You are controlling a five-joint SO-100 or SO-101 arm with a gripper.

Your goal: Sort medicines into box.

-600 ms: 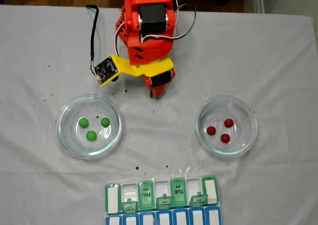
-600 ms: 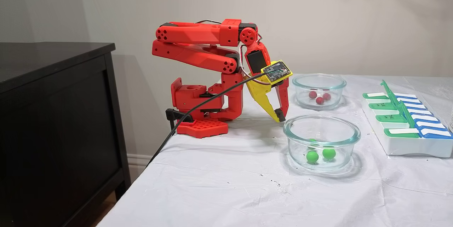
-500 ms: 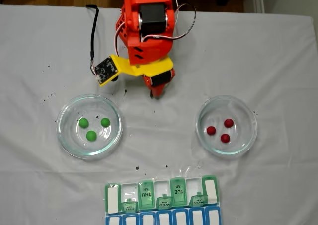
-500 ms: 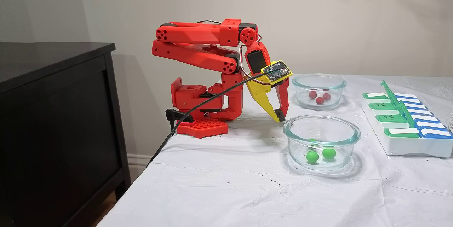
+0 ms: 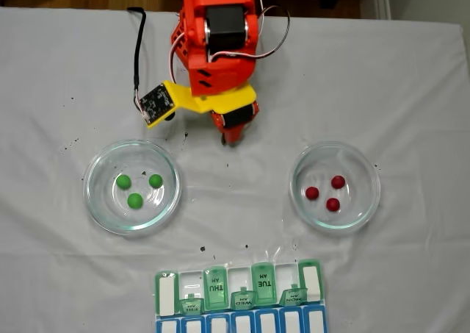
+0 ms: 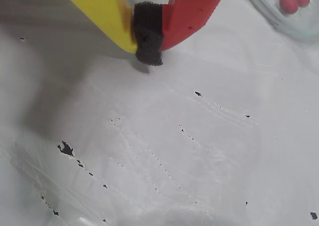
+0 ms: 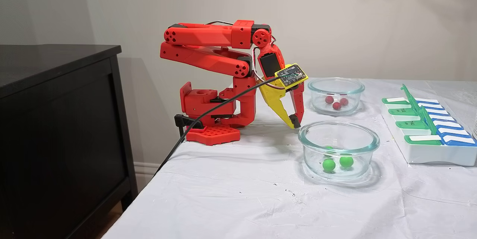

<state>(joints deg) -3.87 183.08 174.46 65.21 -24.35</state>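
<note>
Green medicines (image 5: pixel 136 188): three balls in the glass dish (image 5: pixel 99 212) at the left of the top-down fixed view; none moved.
Gripper (image 5: pixel 230 137): upper centre of that view, between the two dishes and apart from both. Jaws closed pad to pad in the wrist view (image 6: pixel 147 40), nothing between them, tip low over the white cloth (image 6: pixel 164 151).
Red medicines (image 5: pixel 327 192): three balls in the right-hand dish (image 5: pixel 367 208); untouched.
Box (image 5: pixel 239 292): bottom centre; several green lids stand open, and no ball is visible in the open compartments.
Progress: judged not begun; all six balls remain to be sorted.
Next: likely a reach into one dish.
</note>
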